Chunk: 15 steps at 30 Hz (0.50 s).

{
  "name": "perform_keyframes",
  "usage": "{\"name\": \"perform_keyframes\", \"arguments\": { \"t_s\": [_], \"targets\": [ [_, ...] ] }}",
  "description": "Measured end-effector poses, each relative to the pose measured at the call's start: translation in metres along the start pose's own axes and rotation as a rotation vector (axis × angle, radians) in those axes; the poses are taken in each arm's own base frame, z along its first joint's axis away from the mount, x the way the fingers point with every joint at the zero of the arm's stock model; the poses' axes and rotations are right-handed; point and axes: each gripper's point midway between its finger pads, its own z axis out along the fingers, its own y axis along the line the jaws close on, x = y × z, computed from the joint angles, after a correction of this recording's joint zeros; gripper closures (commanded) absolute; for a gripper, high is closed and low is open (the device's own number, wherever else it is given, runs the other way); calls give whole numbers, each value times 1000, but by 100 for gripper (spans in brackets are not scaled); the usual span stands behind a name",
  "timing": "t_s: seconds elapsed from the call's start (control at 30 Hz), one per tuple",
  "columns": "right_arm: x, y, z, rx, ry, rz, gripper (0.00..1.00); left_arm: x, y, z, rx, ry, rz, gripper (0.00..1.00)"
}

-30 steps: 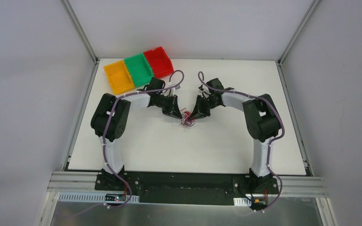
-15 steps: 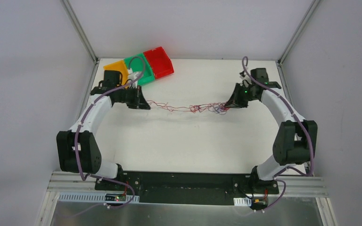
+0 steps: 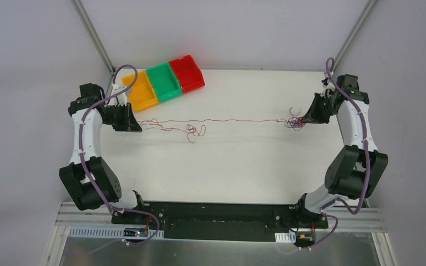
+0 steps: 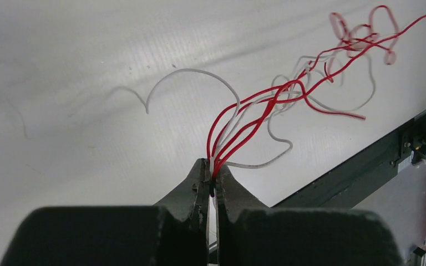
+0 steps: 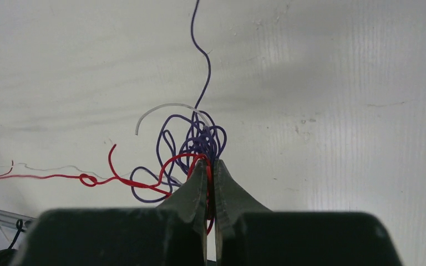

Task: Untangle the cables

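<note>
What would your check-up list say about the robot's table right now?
Surface: white table, wires held up above it.
Job's things: thin red wire stretched between both end effectors; red loops left of centre; thin purple-blue wires bunched at the right; thin whitish wire at the left.
Clutter: yellow plastic bin, green plastic bin and red plastic bin in a row, far left corner.
Grippers: left end effector and right end effector both shut on wires.
Cables: thick purple hoses along both arms.
Surroundings: grey walls.
</note>
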Motion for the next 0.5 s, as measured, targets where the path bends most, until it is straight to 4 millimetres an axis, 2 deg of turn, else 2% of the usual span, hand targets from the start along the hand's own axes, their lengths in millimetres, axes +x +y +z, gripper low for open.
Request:
{"name": "perform_keyframes", "arguments": {
  "t_s": [0.2,0.3,0.4,0.43,0.47,0.5],
  "targets": [
    [-1,-8,-6,15,-1,9,100,8,9,-8,-27,24,7,100],
    [-7,0,-11,-14,-17,6,100,11,4,-7,1,34,4,100],
    [-12,13,-14,-64,-26,1,100,10,-12,-5,53,46,20,100],
    [-13,21,-16,-89,-28,-1,96,9,-20,-4,76,48,36,89],
    [-13,27,-16,-105,-26,-9,80,7,-28,-2,95,52,57,55],
    [-12,37,-16,-131,-21,-17,56,6,-37,-1,109,56,83,28]
  ]
}}
